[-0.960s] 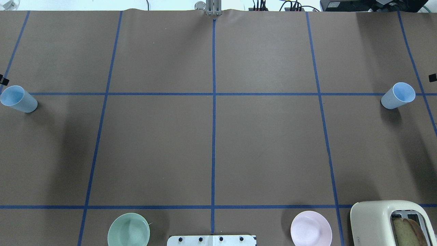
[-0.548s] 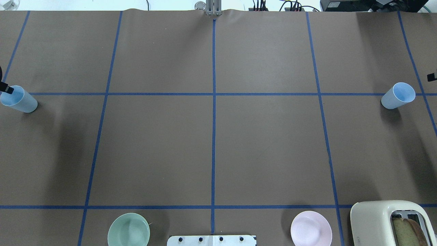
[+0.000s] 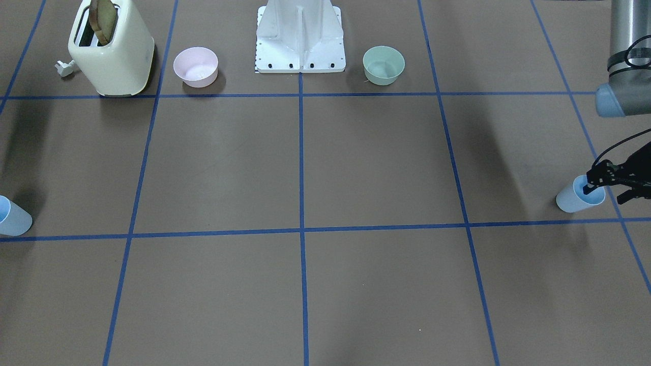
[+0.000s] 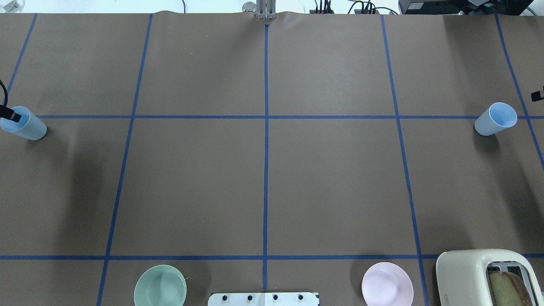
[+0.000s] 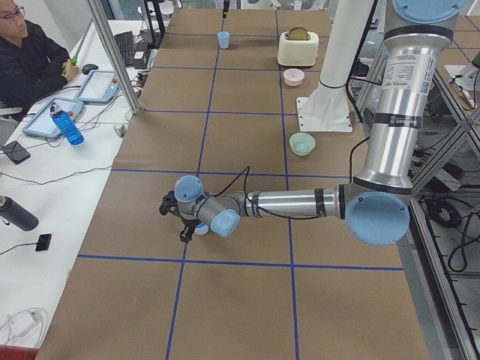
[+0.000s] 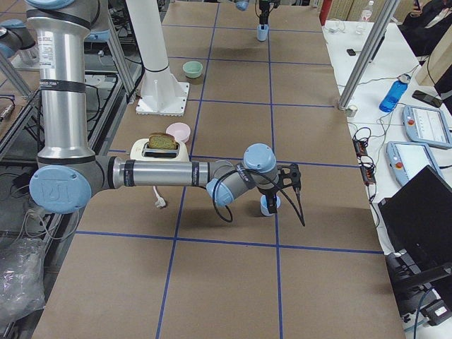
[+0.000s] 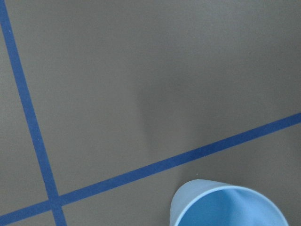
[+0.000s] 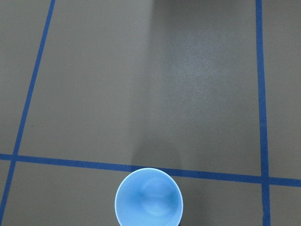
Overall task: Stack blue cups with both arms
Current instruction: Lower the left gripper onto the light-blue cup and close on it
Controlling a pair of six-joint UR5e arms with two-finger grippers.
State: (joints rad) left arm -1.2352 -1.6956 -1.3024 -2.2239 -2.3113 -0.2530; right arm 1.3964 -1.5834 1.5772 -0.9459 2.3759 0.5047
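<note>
Two pale blue cups stand upright at opposite ends of the table. The left cup (image 4: 26,125) (image 3: 574,199) also shows at the bottom of the left wrist view (image 7: 225,207). My left gripper (image 3: 604,193) is open at this cup, with one finger (image 4: 10,113) dipped inside its rim. The right cup (image 4: 495,120) (image 3: 12,216) stands free and shows from above in the right wrist view (image 8: 148,197). My right gripper (image 6: 277,192) hangs just above and beside it. Only a black tip (image 4: 538,96) of it shows overhead, so I cannot tell its state.
A cream toaster (image 4: 480,276) with a slice of bread stands front right, next to a pink bowl (image 4: 387,284). A green bowl (image 4: 160,285) stands front left. The white pedestal (image 3: 300,35) stands between the bowls. An operator (image 5: 30,60) sits beside the table.
My left gripper's finger has come further in from the left edge and now sits over and inside the left cup's rim. The right gripper's tip has barely shifted. Both cups stand still.
</note>
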